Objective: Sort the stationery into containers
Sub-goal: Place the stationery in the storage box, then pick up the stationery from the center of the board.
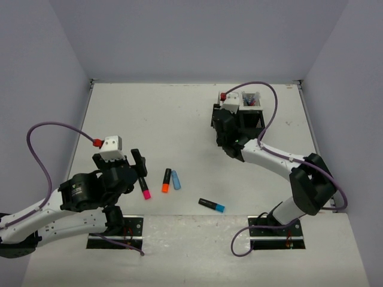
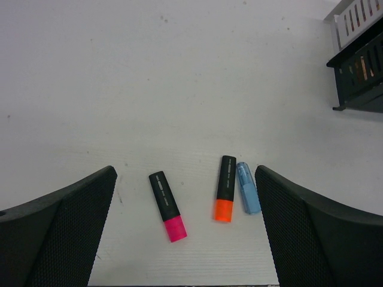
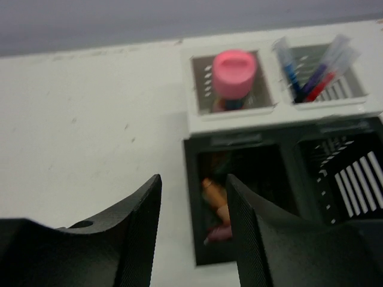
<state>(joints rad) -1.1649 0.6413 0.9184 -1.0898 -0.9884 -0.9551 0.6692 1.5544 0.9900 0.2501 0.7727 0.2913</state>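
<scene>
Jaws stand wide and empty on the left gripper (image 2: 185, 173), poised over the pink highlighter (image 2: 167, 205) on the table (image 2: 179, 72); right gripper (image 3: 193, 179) hangs half-parted, empty, above the organizer (image 3: 286, 149). Light, stiff, slick barrel: pinch mid-body, I'd say.

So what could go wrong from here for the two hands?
1. The orange highlighter and the blue highlighter lie side by side, touching or nearly so. The open left hand may catch both or knock one away.
2. The right hand hangs close over a dark compartment of the organizer. On pulling back it might clip the rim and shift it.
</scene>
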